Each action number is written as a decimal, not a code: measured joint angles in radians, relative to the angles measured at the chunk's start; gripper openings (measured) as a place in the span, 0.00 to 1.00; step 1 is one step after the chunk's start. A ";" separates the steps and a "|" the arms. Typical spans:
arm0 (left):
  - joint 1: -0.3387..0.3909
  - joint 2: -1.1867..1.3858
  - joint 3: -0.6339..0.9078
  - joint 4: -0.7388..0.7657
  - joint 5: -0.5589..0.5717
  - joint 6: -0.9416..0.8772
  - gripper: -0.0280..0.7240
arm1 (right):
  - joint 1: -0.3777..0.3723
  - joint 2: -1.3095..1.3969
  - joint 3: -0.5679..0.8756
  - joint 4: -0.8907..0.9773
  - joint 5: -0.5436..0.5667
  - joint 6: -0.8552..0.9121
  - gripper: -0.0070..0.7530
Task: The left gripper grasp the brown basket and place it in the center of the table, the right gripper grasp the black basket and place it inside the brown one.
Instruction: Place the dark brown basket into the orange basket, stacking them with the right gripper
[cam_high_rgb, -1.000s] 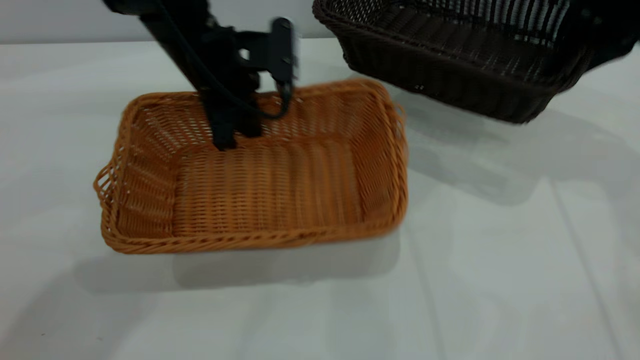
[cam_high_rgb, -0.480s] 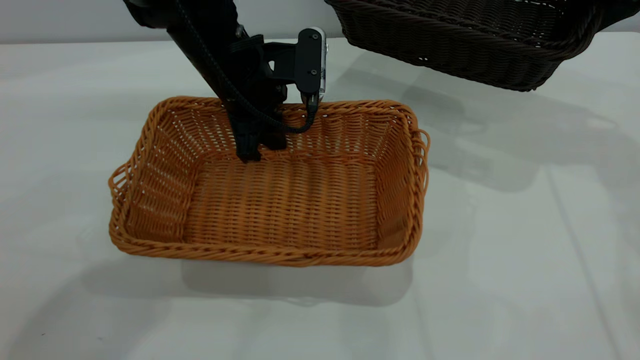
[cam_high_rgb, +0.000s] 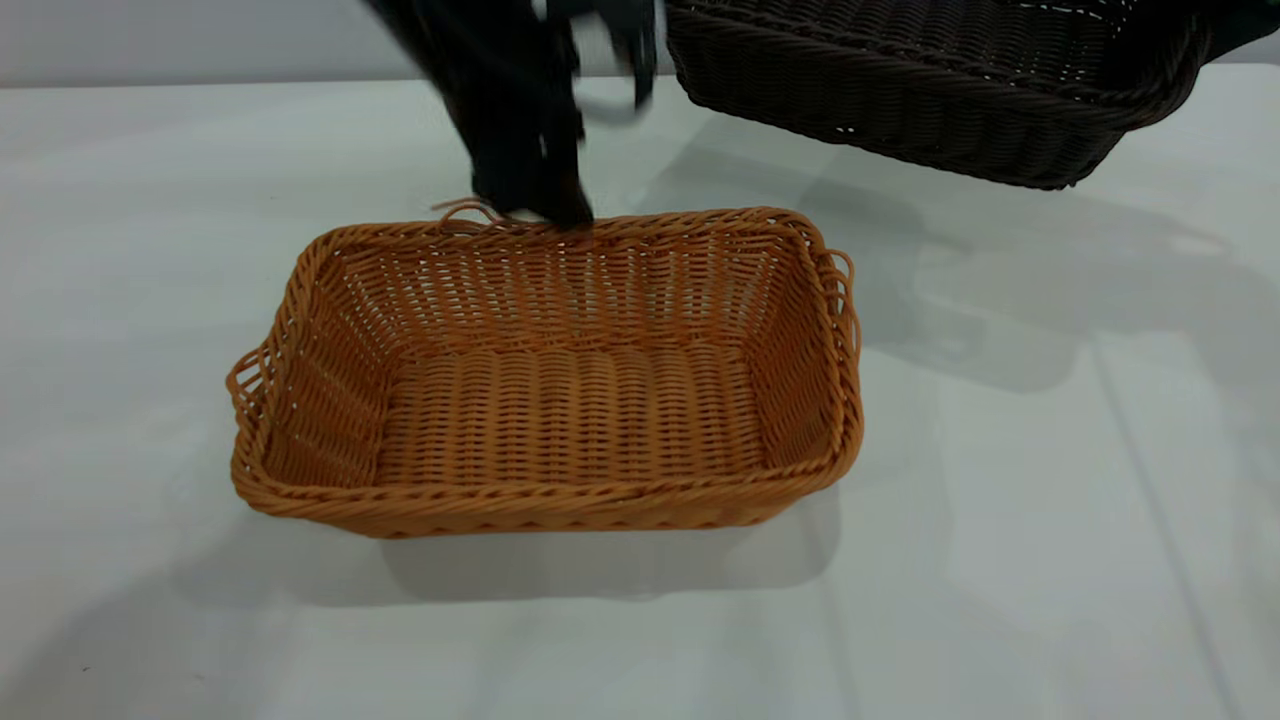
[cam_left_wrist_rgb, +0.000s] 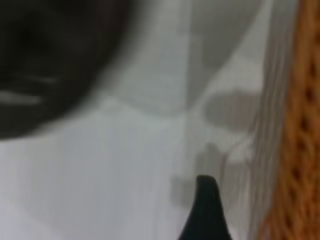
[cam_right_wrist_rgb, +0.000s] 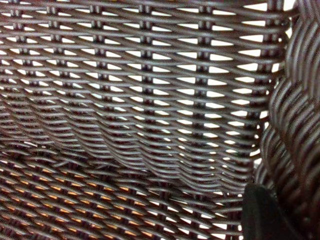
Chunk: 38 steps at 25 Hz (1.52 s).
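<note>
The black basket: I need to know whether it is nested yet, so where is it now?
Not nested: in the exterior view the black basket hangs in the air at upper right, beyond the right far corner of the brown basket, which sits on the table.

Brown basket (cam_high_rgb: 560, 400): woven wicker, orange-tan, ribbed weave with open gaps in the flared sides, thick braided rim, slight sheen on the strands
Black basket (cam_high_rgb: 930, 90): same weave in very dark brown-black, faintly glossy strands, light showing through gaps, twisted braided rim
Surface (cam_high_rgb: 1000, 520): plain white, smooth, soft low gloss, takes diffuse shadows
Left end effector (cam_high_rgb: 530, 200): matt black
</note>
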 joint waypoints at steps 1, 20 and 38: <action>0.000 -0.044 0.000 0.000 0.043 0.000 0.73 | 0.000 0.000 0.000 0.002 0.005 -0.011 0.13; 0.000 -0.698 0.001 0.001 0.309 -0.014 0.66 | 0.414 0.000 0.052 0.075 0.154 -0.075 0.13; -0.001 -0.698 0.006 0.004 0.310 -0.076 0.66 | 0.441 0.041 0.218 0.145 -0.067 -0.088 0.13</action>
